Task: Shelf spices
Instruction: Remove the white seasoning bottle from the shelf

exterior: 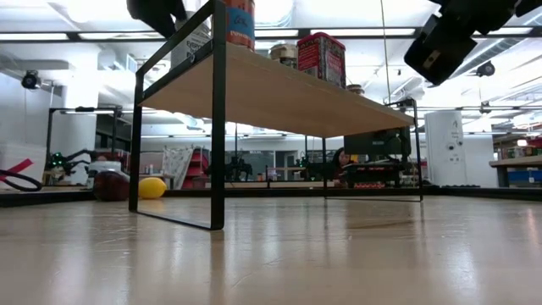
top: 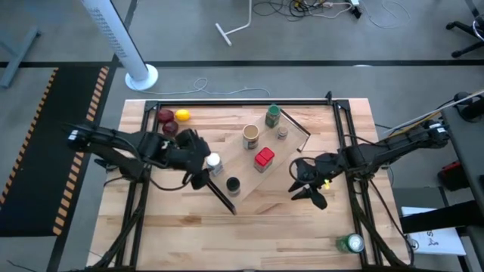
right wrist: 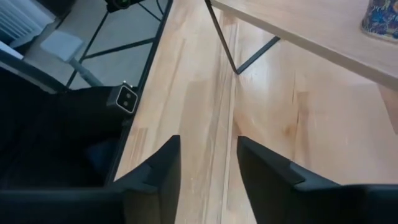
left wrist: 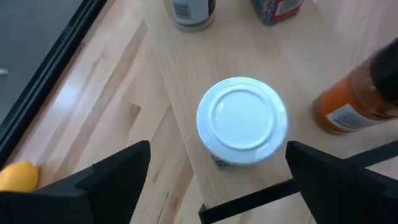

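The shelf (top: 253, 170) stands slantwise in the middle of the bench (top: 181, 234), its black rails at the two short ends, and all six jars are on it. The green-lidded jar (top: 272, 115) and the tiny grey-lidded jar (top: 282, 133) stand near the far rail; the tan jar (top: 250, 136) is just beside them toward the shelf's middle, and the red jar (top: 263, 158) stands at the middle. The black-lidded jar (top: 232, 184) is near the close rail, and the white-lidded jar (top: 213, 161) sits at the shelf's left long edge near that same rail. The left gripper (top: 203, 168) hovers over this white-lidded jar: in the left wrist view its fingers (left wrist: 112, 180) are spread wide on either side of the white lid (left wrist: 242, 120), clear of it, gripping nothing. The right gripper (top: 308, 189) hangs over bare bench off the shelf's right side, well in from the bench's right edge; its fingers (right wrist: 155, 171) stand a little apart with only wood showing between them, and it holds nothing. The fruits (top: 173, 119) lie at the bench's far left corner, and a green can (top: 350, 243) stands at the near right corner. In the low view the shelf's board is raised above the benchtop on its thin black legs.
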Tool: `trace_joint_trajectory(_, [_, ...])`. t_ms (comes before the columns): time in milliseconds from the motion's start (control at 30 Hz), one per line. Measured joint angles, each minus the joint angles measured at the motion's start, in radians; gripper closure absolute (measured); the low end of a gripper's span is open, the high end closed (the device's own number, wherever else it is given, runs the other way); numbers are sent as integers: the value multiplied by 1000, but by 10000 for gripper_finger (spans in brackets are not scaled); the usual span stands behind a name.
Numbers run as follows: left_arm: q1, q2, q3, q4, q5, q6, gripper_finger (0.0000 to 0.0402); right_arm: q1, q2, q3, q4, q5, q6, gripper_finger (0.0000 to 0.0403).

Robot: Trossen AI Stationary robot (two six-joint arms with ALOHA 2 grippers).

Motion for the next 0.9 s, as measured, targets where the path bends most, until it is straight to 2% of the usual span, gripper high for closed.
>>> trace_joint_trajectory(300, [17,76,0,36,44,14,50,0,7,0,2,2,0,232])
trace_joint_trajectory(633, [33,132,-1,44,33,16,83,0,7,0,2,2,0,240])
trace_joint_trajectory(767, [35,135,-2,44,17,16,108,0,7,0,2,2,0,243])
trace_joint_trajectory(900, [35,135,-2,44,16,16,154,0,7,0,2,1,0,240])
